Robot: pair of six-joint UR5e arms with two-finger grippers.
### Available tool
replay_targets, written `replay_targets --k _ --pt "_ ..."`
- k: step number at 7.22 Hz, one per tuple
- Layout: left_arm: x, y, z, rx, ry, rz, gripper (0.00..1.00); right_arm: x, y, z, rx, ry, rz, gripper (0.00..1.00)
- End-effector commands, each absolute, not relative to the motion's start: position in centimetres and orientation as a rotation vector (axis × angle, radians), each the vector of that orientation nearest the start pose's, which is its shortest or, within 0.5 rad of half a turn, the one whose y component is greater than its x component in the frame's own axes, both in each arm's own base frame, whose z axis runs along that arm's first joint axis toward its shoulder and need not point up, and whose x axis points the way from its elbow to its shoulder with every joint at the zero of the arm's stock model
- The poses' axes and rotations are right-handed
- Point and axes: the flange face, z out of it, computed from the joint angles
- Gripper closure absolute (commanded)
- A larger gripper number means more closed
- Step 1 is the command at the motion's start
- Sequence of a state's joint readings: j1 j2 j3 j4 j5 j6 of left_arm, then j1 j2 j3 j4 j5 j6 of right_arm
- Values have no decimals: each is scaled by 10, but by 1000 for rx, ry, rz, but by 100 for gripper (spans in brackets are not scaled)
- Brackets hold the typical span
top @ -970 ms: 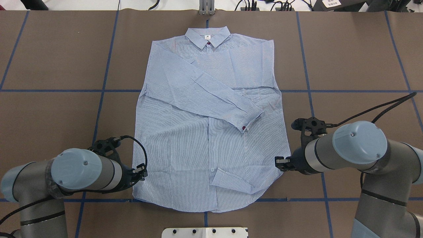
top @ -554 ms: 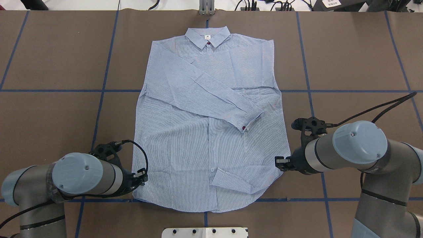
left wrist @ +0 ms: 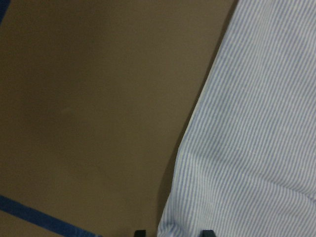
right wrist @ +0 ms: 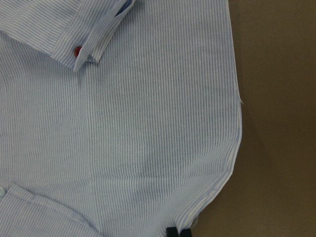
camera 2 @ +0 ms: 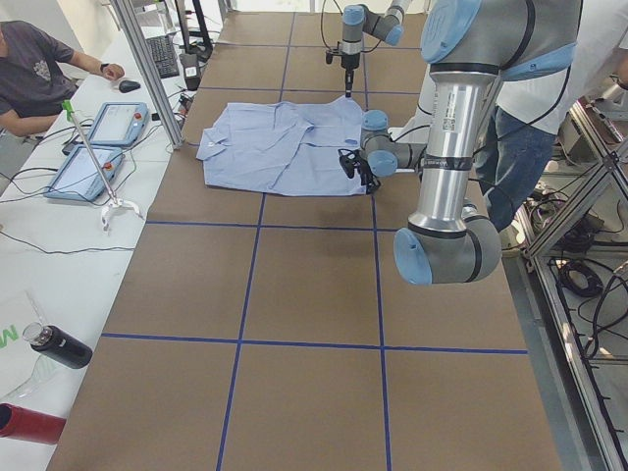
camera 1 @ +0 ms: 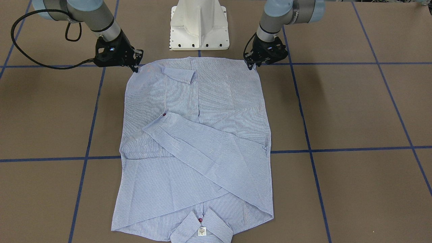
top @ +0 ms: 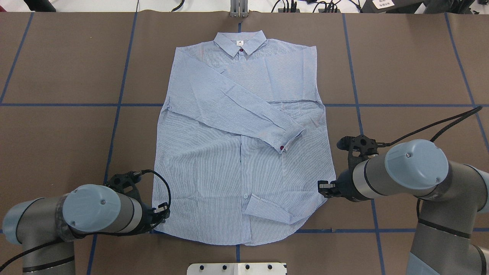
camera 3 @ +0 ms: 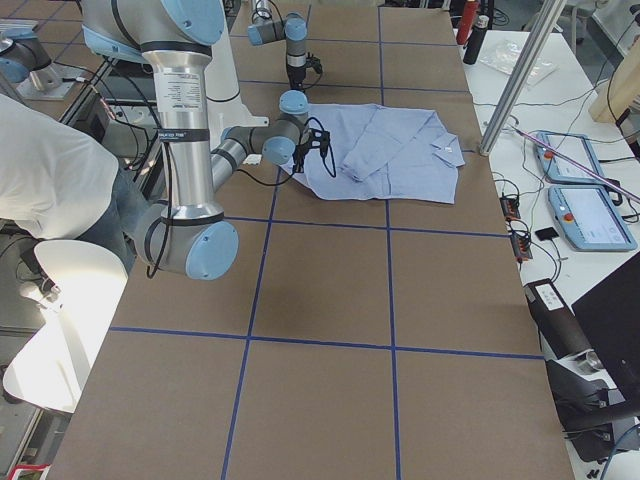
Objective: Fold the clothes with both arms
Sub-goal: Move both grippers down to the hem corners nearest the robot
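On the table (top: 57,133) you had the shirt (top: 237,179) lying flat, front up, collar (top: 240,41) away from the robot and one sleeve (top: 229,107) folded across the chest. At the hem corner on the robot's left, you could see the left claw (top: 163,214) down low, its jaws apart with the corner between them, not closed on it. Across at the other hem corner, the right claw (top: 323,189) had its jaws pinched together on the shirt's edge
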State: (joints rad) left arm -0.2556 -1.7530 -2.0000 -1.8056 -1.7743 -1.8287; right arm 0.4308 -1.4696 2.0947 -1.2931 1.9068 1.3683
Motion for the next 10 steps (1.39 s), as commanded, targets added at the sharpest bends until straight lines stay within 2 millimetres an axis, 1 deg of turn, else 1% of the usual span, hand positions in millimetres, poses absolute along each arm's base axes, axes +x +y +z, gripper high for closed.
replay_targets --k 1,2,3,4,5,7,8,10 --pt "491 -244 344 -196 852 -391 58 -408 -300 335 -18 -947 63 100" --pt "491 -244 344 -197 850 -393 71 -407 -301 335 -20 -948 63 100" --pt "490 -244 343 -197 852 -395 96 -406 -301 335 -21 -949 64 100" --pt "490 -244 343 -198 852 -394 100 -406 -302 336 -20 -947 65 100" --pt "487 -244 344 -198 828 -399 100 -406 -302 337 -22 -946 65 100" --pt "465 -238 318 -199 811 -400 100 -403 -302 334 -51 -959 55 100" --pt "459 -236 311 -200 806 -400 100 -396 -306 332 -81 -973 53 100" --pt "457 -234 307 -200 804 -396 100 -393 -306 331 -108 -985 43 100"
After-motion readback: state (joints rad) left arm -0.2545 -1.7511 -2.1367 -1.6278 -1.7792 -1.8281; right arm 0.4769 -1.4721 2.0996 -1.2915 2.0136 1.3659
